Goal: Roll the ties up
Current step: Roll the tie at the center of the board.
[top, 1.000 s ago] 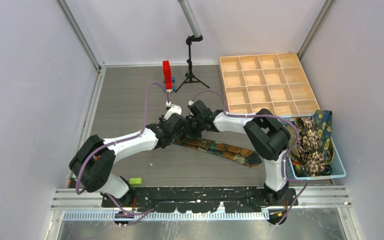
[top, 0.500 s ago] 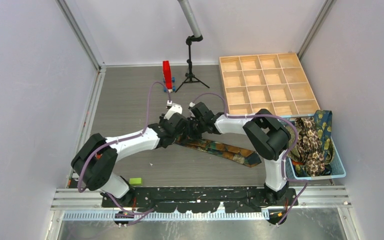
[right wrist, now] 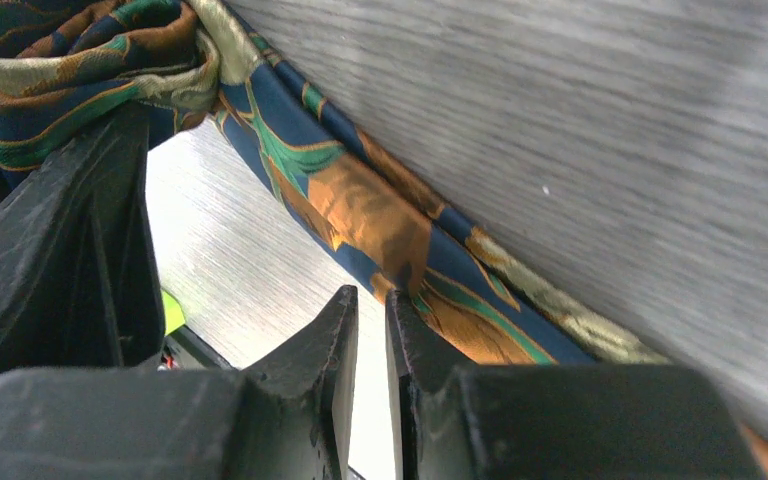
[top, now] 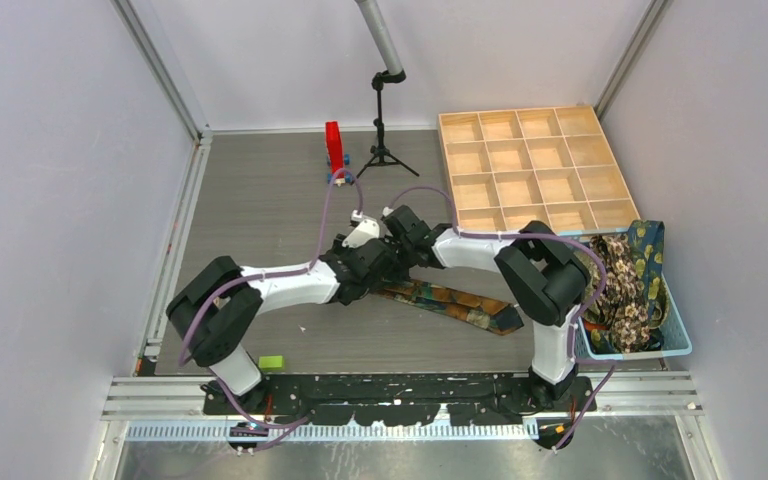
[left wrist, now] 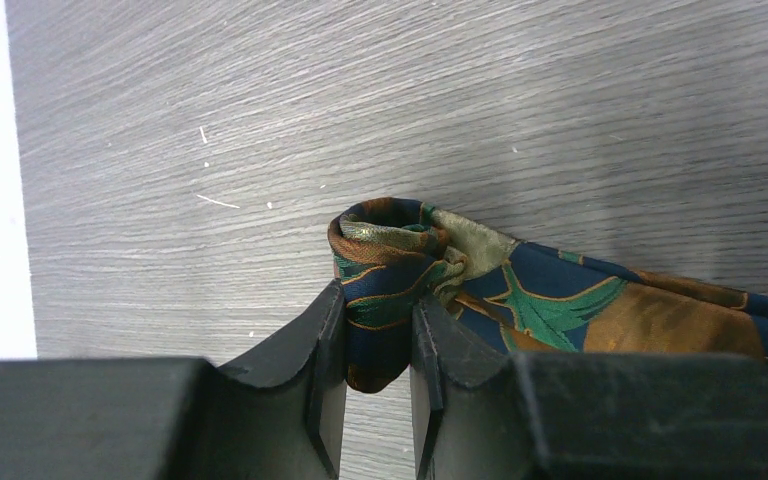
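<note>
Leaf-patterned tie (left wrist: 560,300) on grey bench (left wrist: 260,100)
Navy ground, teal leaves, orange-brown patches, olive-gold underside; bench streaked with pale grain.

right pincer (right wrist: 368,300) | jaws a slit apart, tips at tie (right wrist: 380,215) edge (grip unclear) | rolled end top-left

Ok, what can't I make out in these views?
Top view: the tie's rolled end, hidden under both arms.
Right wrist view: whether the right tool pinches the tie; its fingertips cover the contact.
Left wrist view: the tie's tail, cut off at the right edge.
</note>
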Robot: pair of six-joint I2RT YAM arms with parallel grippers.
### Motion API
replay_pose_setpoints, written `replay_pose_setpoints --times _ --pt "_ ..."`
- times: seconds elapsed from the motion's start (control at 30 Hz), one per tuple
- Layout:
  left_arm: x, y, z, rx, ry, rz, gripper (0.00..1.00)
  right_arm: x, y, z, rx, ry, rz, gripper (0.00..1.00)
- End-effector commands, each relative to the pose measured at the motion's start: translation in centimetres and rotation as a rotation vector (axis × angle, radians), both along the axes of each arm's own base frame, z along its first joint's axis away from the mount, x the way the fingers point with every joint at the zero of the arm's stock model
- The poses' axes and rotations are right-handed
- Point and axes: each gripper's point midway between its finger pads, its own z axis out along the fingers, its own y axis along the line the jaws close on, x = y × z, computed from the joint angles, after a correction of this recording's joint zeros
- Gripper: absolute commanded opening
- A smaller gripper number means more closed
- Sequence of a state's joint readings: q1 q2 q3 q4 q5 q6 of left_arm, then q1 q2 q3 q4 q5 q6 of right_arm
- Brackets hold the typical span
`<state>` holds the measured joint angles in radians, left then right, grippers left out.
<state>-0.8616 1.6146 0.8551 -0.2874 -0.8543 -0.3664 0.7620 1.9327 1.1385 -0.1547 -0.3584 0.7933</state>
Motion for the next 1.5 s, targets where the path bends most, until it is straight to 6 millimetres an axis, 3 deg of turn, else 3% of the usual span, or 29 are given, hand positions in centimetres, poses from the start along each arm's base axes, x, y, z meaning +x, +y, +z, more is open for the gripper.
replay_pose_setpoints --times 0.0,0.2,0.4,0.63,1.03,1.27,1.47 --pt "0.9 -1.3 1.2 0.008 -0.088 0.03 0.12 0.8 -0.8 4.2 -0.012 -0.08 -0.013 0.22" --pt "0.5 -2.4 0.0 0.051 -0.061 -0.004 0.12 1.3 -2.8 6.2 -0.06 -0.121 -0.062 0.22" --pt "-0.1 -3.5 -1.3 0.054 -0.007 -0.029 0.14 1.9 -5.9 6.3 -0.156 -0.141 -0.136 0.23" --pt "-0.6 -4.3 -2.0 0.034 0.047 -0.053 0.25 2.2 -7.5 6.8 -0.168 -0.139 -0.165 0.23" --pt "-0.8 -5.3 -0.7 -0.021 0.064 -0.09 0.59 3.4 -8.2 7.2 -0.182 -0.154 -0.183 0.23" --pt "-0.8 -6.4 1.0 -0.074 0.067 -0.117 0.68 4.3 -8.9 8.6 -0.199 -0.189 -0.196 0.23" --pt "-0.6 -7.2 3.0 -0.117 0.062 -0.129 0.71 5.0 -8.4 10.0 -0.173 -0.21 -0.198 0.23"
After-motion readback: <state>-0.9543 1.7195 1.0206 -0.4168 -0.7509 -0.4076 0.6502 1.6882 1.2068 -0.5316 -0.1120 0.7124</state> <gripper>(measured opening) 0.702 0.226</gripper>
